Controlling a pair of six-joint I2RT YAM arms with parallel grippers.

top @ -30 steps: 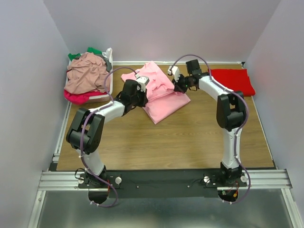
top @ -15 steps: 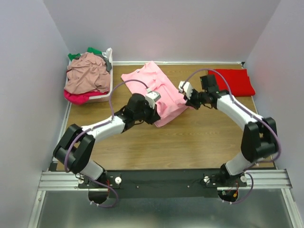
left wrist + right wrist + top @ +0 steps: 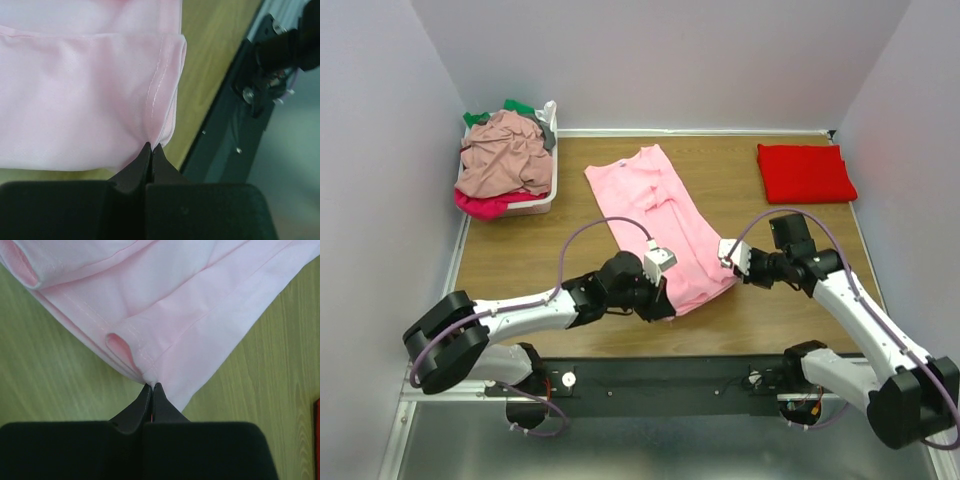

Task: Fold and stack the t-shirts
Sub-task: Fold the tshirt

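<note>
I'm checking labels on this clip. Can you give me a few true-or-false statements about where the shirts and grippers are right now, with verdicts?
1. The left gripper and right gripper are each shut on the pink t-shirt. True.
2. The red t-shirt lies in the basket. False: it lies folded on the table, far right.
3. The pink t-shirt overlaps the red t-shirt. False: they lie apart.
4. A dusty rose shirt tops the basket's heap. True.

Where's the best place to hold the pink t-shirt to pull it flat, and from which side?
Its two near corners, from the near side. The pink t-shirt lies lengthwise front to back, so the left gripper and right gripper, each shut on a corner, can likely pull it flat.
</note>
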